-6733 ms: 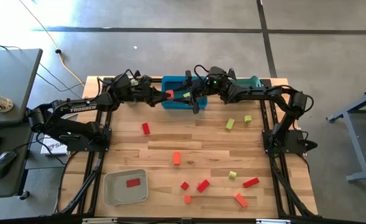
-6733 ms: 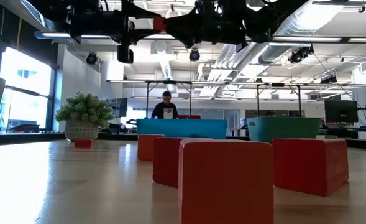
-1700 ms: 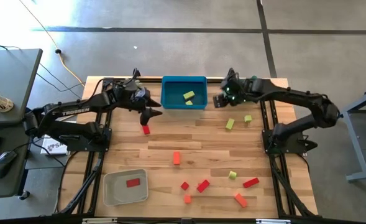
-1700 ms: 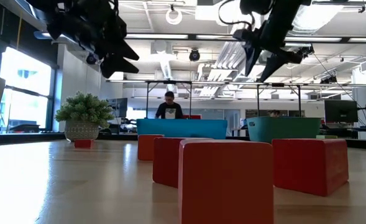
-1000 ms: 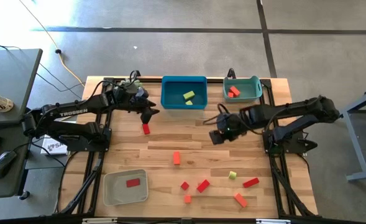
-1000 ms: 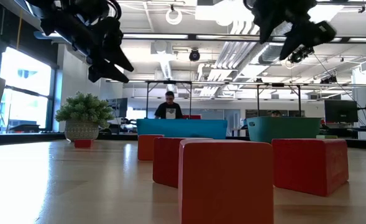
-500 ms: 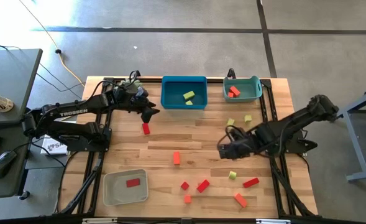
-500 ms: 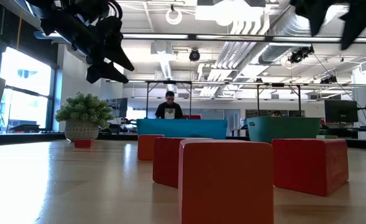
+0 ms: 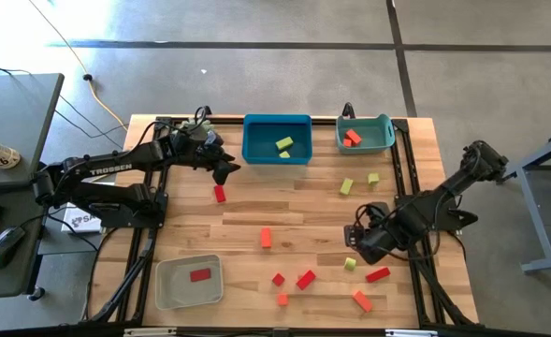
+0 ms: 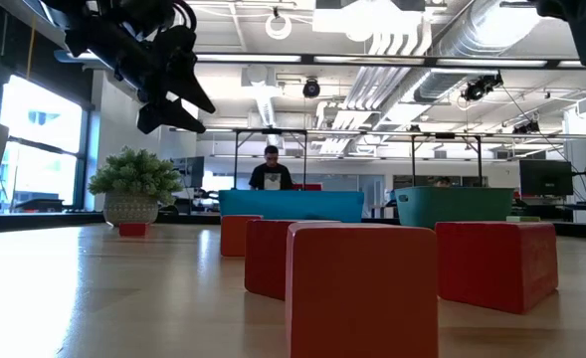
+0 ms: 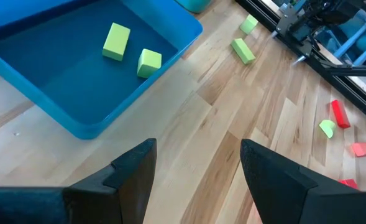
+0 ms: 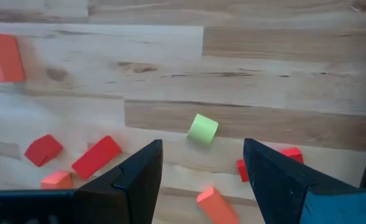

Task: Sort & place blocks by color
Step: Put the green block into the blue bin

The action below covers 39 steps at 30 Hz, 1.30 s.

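- Near edge: grey tray (image 9: 167,288) at near left holds one red bar (image 9: 200,275), presumably the red bin.
- A loose cluster lies unsorted at near centre-right: red bar (image 9: 306,279), small red cube (image 9: 278,279), orange cube (image 9: 282,300), orange bar (image 9: 362,300), red bar (image 9: 378,274).
- Right gripper (image 9: 357,245) is held well above the table at the near right, fingers spread, nothing held. A green cube (image 12: 202,129) sits just ahead, centred between the jaws in the wrist view; judged the next pick, hence the lineup.
- Mid table: orange block (image 9: 266,238) at centre, red block (image 9: 220,194) to the left, two green blocks (image 9: 347,186) to the right, all still loose.
- Left gripper (image 9: 226,170) hangs above the table, just far of that red block and left of the blue tray (image 9: 253,150), jaws spread and empty.
- Far edge: blue tray holds two green blocks (image 11: 116,42); teal tray (image 9: 384,141) to its right holds orange pieces (image 9: 352,139). So bins are colour-assigned.
- Plant (image 10: 133,171) at far left is not part of the sort.
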### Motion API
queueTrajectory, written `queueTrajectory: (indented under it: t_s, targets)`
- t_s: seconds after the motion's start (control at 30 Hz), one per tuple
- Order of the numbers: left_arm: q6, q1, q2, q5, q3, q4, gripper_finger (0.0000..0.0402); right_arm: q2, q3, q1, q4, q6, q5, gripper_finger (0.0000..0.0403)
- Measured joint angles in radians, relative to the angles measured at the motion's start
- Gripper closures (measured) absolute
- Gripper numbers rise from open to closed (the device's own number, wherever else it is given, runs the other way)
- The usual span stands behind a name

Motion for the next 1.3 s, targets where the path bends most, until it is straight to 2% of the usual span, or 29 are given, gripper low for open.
queueTrajectory:
  t_s: [0.27, 0.47, 0.83, 1.3]
  targets:
    - [0.015, 0.000, 0.000, 0.001, 0.000, 0.000, 0.0179, 0.095, 0.000, 0.029, 0.022, 0.054, -0.025, 0.0193]
    - [0.009, 0.000, 0.000, 0.001, 0.000, 0.000, 0.0179, 0.196, 0.000, 0.049, 0.103, 0.100, -0.097, 0.0193]
    - [0.008, 0.000, 0.000, 0.011, 0.000, 0.000, 0.0179, 0.364, 0.000, 0.052, 0.237, 0.101, -0.146, 0.0193]
    - [0.008, 0.000, 0.000, 0.011, 0.000, 0.000, 0.0179, 0.446, 0.000, 0.023, 0.286, 0.105, -0.177, 0.0193]
